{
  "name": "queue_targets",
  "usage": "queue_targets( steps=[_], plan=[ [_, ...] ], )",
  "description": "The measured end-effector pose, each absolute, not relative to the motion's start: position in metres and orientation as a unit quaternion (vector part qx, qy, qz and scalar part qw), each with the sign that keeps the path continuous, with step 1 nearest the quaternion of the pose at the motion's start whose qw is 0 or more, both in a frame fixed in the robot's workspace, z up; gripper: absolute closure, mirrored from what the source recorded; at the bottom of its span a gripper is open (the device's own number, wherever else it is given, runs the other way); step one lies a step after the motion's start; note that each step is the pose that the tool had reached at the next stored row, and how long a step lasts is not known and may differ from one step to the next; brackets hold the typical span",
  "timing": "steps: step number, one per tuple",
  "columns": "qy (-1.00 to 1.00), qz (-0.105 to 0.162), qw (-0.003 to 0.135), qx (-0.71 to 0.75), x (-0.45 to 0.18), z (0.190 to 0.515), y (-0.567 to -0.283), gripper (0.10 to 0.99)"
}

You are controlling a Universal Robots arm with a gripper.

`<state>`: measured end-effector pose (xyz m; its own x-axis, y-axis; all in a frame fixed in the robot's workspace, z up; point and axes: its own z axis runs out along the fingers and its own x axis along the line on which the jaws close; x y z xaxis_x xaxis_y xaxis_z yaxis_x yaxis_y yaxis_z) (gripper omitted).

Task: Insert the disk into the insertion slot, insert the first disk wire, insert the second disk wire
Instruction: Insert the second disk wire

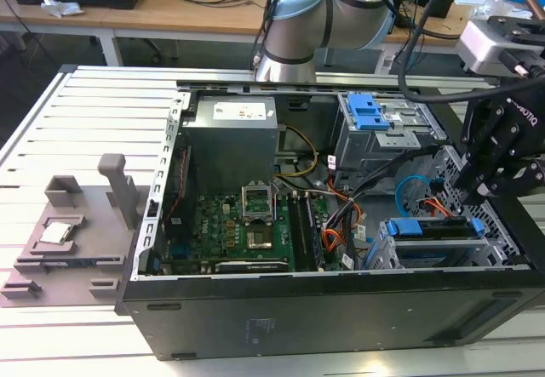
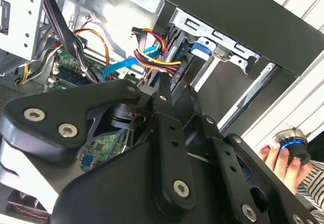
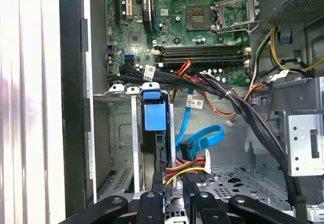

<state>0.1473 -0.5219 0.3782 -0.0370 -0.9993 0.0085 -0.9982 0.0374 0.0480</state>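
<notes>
Disk (image 3: pixel 154 116) is sitting in the insertion slot (image 3: pixel 121 133), just ahead of my claw (image 3: pixel 170 186). I'm hovering at the red-and-yellow wire (image 3: pixel 190 167); my claw is part open. Strands are looking floppy, so I'm judging the stiff plug the safer hold.

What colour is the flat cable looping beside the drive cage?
Light blue; the flat looping cable shows best in the first wrist view.

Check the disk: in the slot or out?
In. The disk, blue carrier showing, sits inside the slot in the exterior view; the first wrist view shows the same.
</notes>
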Motion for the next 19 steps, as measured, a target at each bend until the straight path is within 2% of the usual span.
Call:
queue_targets(
  steps=[9,19],
  plan=[
    [-0.713,-0.014,0.020,0.701,0.140,0.381,-0.502,0.784],
    [-0.690,-0.010,0.023,0.723,0.120,0.379,-0.504,0.784]
  ],
)
